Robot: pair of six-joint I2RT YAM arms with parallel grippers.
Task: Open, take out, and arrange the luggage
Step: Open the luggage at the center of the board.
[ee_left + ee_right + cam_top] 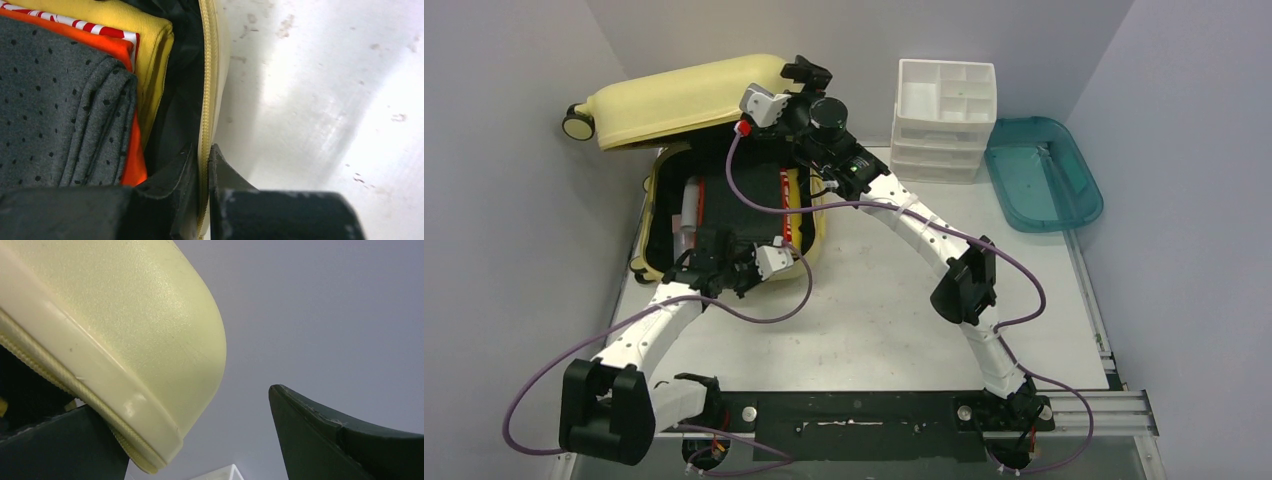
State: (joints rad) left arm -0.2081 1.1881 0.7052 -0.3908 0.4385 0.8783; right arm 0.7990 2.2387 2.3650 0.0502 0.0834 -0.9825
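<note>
Your left gripper (202, 150) was pinched nearly shut on the luggage (684, 100), one finger inside the lower shell and one outside, with the pale zipper rim (206, 75) clamped between them. That grip sat on the shell's near edge, close to its right corner. Your right gripper (185, 400) stood wide open at the far right corner of the raised lid. Its left finger (60, 445) lay under the lid's zipper edge, seemingly touching it, and the other finger (340, 445) was well apart from the lid, in free air.

You had the luggage at the far left of the table (874, 300), its lower shell flat and its lid tilted up and back toward the wall, a wheel (577, 122) showing at the lid's left end. Inside the shell, against the black lining (180, 90), lay folded clothes: a grey dotted cloth (55, 100) on top, an orange piece (132, 160) under it, a red-and-white striped edge (85, 25) and a yellow fabric (145, 30) beside the lining.

To the luggage's right, at the back of the table, you had a white organizer (944, 110), and just beside it a teal tray (1044, 175).
</note>
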